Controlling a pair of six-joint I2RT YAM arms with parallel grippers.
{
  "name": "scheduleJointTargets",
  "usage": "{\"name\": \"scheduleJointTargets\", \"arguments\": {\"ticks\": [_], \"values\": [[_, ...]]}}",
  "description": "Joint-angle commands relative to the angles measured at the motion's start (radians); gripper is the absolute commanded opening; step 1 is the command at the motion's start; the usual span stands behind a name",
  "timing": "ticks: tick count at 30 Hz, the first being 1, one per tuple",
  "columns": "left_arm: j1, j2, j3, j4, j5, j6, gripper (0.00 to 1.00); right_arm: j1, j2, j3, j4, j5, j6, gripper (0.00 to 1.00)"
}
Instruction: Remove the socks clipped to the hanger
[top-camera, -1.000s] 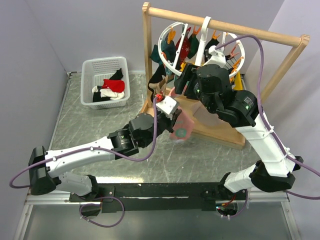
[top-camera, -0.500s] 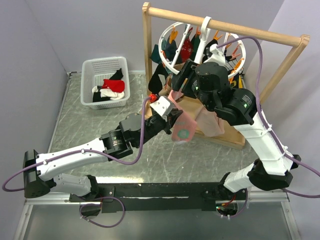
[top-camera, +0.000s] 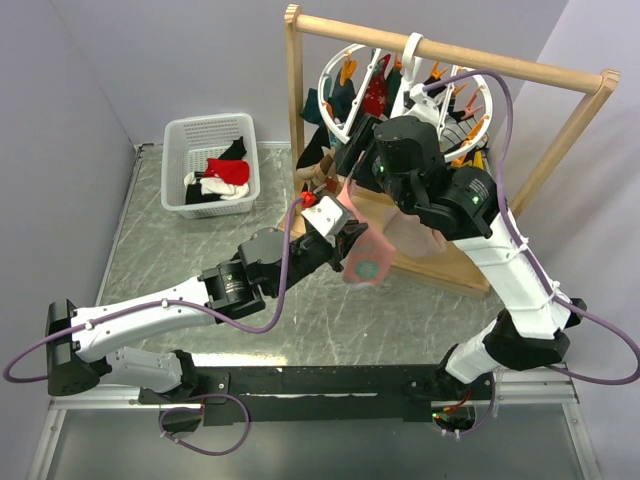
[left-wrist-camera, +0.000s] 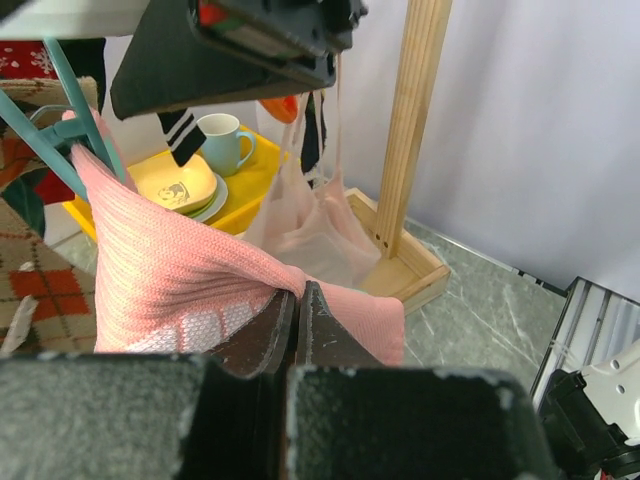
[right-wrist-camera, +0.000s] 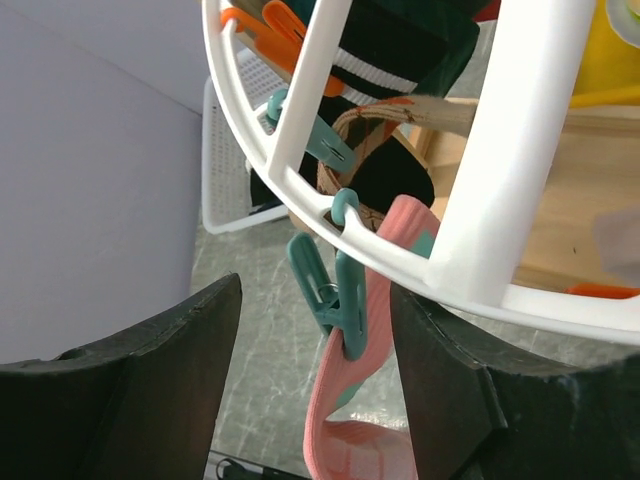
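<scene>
Socks (top-camera: 377, 95): few in basket (top-camera: 205, 120), most on hanger (top-camera: 323, 100) — left claw (left-wrist-camera: 297, 300) grips pink sock (left-wrist-camera: 180, 270), right claw (right-wrist-camera: 315, 300) open around clip (right-wrist-camera: 345, 310).

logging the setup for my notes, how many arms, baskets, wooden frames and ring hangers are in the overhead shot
robot arms (left arm, right arm): 2
basket: 1
wooden frame: 1
ring hanger: 1
total: 5
</scene>
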Motion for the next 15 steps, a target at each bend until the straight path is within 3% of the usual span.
{"name": "scheduleJointTargets", "arguments": {"ticks": [1,15], "values": [[-0.012,-0.032,0.037,0.032,0.019,0.023,0.01,0.005,0.016,0.022,-0.030,0.085,0.008,0.67],[-0.032,-0.024,0.035,0.028,0.030,0.026,0.01,0.022,0.016,-0.024,0.044,0.252,-0.106,0.36]]}}
